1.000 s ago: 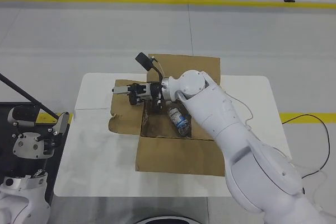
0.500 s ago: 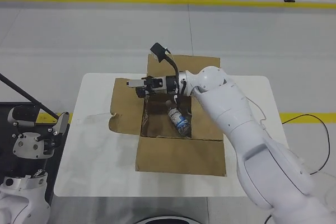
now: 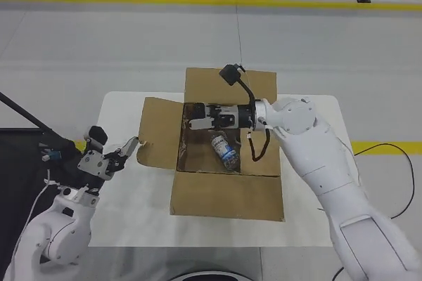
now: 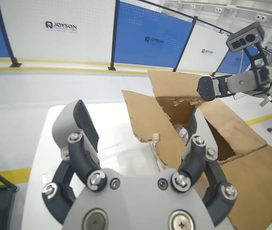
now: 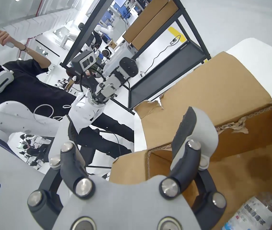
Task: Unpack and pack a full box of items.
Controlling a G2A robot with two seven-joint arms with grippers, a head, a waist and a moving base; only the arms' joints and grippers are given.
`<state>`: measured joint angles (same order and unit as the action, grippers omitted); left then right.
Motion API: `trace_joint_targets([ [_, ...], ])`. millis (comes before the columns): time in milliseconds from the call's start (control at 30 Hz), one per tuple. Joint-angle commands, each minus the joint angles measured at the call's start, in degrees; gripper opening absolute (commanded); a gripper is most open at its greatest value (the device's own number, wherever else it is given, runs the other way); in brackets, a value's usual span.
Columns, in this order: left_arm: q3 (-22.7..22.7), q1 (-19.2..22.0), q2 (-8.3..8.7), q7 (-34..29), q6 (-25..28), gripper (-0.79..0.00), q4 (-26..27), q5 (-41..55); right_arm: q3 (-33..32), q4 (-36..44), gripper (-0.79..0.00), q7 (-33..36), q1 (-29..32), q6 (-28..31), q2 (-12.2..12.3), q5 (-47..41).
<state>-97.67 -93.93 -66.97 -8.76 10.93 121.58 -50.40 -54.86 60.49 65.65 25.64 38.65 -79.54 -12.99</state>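
An open cardboard box (image 3: 225, 197) stands mid-table with its flaps spread. Inside lies a clear plastic bottle (image 3: 225, 151) with a blue-printed label, also close in the right wrist view (image 5: 258, 211). My right gripper (image 3: 195, 121) hovers over the box's far left inner corner, open and empty (image 5: 131, 130). My left gripper (image 3: 130, 146) is at the table's left side, open (image 4: 138, 125), with the torn edge of the left flap (image 4: 147, 125) just ahead of its fingers. The right gripper (image 4: 206, 92) shows above the box in the left wrist view.
The white table (image 3: 126, 211) has bare surface left of and in front of the box. A black rack (image 3: 14, 140) stands off the table's left edge. The far flap (image 3: 232, 84) stands up behind the box.
My right gripper has drawn back to the right, from over the left flap to above the box opening. My left arm has swung in from the far left to the flap's edge.
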Motion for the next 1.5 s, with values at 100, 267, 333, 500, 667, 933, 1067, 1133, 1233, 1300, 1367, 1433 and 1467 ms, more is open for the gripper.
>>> trace_joint_targets([
  [100,4.56,6.46,0.03,-7.57,0.7,0.0,-1.18,2.78,-9.63,16.26,0.0,0.71,11.68,-0.72,5.33,1.63],
  [267,8.88,12.04,0.05,-16.78,0.61,0.0,-1.38,7.16,-17.37,26.13,0.0,0.7,21.2,-0.7,8.78,1.65],
  [333,11.44,14.55,-0.06,-20.95,-0.67,0.0,-2.12,9.76,-19.8,29.17,0.0,0.35,24.45,-0.35,9.89,1.41],
  [500,18.64,21.76,-0.64,-27.52,-4.79,0.0,-5.1,13.05,-24.41,34.55,0.0,-1.58,31.42,1.57,12.28,-0.47],
  [667,21.21,25.06,-0.98,-29.86,-7.57,0.0,-7.22,14.47,-25.89,35.23,0.0,-1.7,33.86,1.69,13.18,-2.21],
  [933,21.21,25.06,-0.98,-29.86,-7.57,0.0,-7.22,14.47,-25.89,35.23,0.0,-1.7,33.86,1.69,13.18,-2.21],
  [1067,22.22,24.92,-1.17,-29.18,-7.85,0.0,-8.65,16.83,-25.89,35.23,0.0,-1.7,33.86,1.69,13.18,-2.21],
  [1133,23.35,26.03,-1.6,-28.68,-6.66,0.0,-10.79,24.27,-25.89,35.23,0.0,-1.7,33.86,1.69,13.18,-2.21],
  [1233,25.57,29.0,-2.08,-28.75,-6.55,0.0,-14.95,27.98,-26.35,37.32,0.0,-4.1,34.86,2.03,13.3,-0.87],
  [1300,27.34,31.84,-2.54,-30.4,-7.44,0.0,-18.11,32.3,-27.2,38.37,0.0,-4.89,35.87,2.67,13.53,-0.24],
  [1367,29.38,34.94,-3.09,-32.89,-9.04,0.0,-21.2,37.33,-28.49,39.0,0.0,-5.98,37.28,3.65,13.78,0.02],
  [1433,31.41,38.32,-3.67,-35.39,-11.73,0.0,-24.38,41.57,-29.81,39.22,0.0,-7.04,39.13,4.6,14.04,-0.02],
  [1467,32.56,39.83,-3.98,-36.01,-12.67,0.0,-25.83,43.0,-30.4,39.2,0.0,-7.46,40.09,5.02,14.16,-0.14],
])
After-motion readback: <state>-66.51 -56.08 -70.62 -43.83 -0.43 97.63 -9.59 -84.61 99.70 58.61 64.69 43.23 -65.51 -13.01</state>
